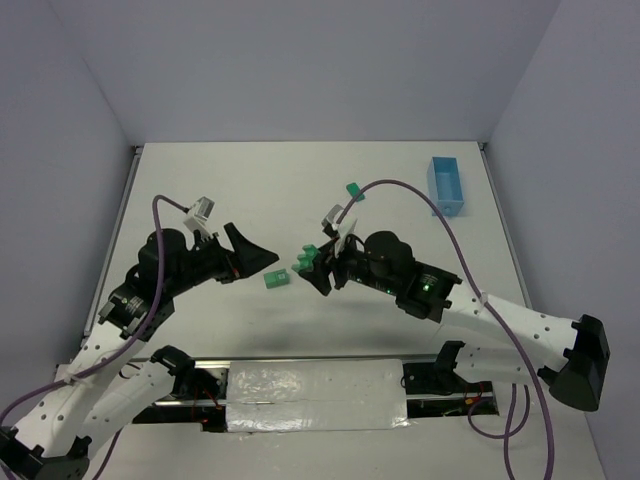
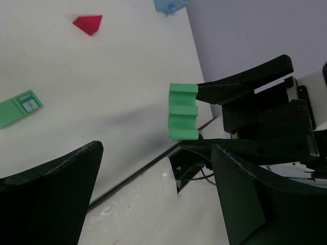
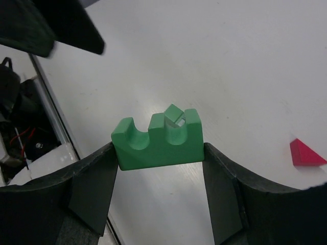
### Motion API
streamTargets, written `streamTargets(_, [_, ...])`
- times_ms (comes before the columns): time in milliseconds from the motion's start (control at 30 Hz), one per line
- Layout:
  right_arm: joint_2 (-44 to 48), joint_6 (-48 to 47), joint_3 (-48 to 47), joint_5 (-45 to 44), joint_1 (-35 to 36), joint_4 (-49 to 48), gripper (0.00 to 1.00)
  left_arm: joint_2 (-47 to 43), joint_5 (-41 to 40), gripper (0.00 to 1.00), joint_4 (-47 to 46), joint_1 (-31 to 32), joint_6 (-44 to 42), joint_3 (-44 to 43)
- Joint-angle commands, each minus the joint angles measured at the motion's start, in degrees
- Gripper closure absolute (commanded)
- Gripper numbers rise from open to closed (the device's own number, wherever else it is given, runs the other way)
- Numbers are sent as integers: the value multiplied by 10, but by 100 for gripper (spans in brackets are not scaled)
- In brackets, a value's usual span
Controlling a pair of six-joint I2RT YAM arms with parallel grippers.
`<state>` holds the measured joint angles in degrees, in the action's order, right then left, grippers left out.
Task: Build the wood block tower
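The left gripper [image 1: 262, 258] hangs at nine o'clock of the table's middle, its jaws spread wide with nothing between them. Near it, at its four o'clock, a flat green block [image 1: 276, 280] lies on the table [image 1: 200, 180]. The right gripper [image 1: 314, 270], about the middle, clamps a notched green block [image 3: 158, 145] by its two ends. A small green block [image 1: 351, 190] sits at its one o'clock. In the right wrist view the red triangular piece [image 3: 306, 153] lies at three o'clock of the held block, well apart. The light blue box [image 1: 447, 185] stands at two o'clock.
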<state>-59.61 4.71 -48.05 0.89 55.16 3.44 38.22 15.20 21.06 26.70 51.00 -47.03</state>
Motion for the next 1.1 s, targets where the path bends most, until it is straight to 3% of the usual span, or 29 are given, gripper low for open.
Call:
streamTargets(0, [20,-42,12,-1,28,-67,59,-5,72,1,-67,4,59,20])
streamTargets(433, [-17,-87,-18,-8,120,-84,59,30,135,10,-133,12,69,54])
streamTargets(633, [-39,-93,-42,-8,124,-83,59,38,141,20,-137,26,59,59])
streamTargets(733, [-45,-95,-49,-8,126,-82,59,44,142,31,-134,34,50,60])
streamTargets(900, [-48,-98,-59,-8,125,-75,59,48,139,37,-127,40,39,62])
streamTargets(1000, [-51,-99,-62,-6,126,-70,59,49,142,53,-131,40,35,57])
streamTargets(1033, [-52,-100,-62,-5,126,-70,59,49,142,68,-133,41,34,56])
streamTargets(1067, [-53,-100,-61,-4,126,-70,59,49,142,75,-135,40,31,55])
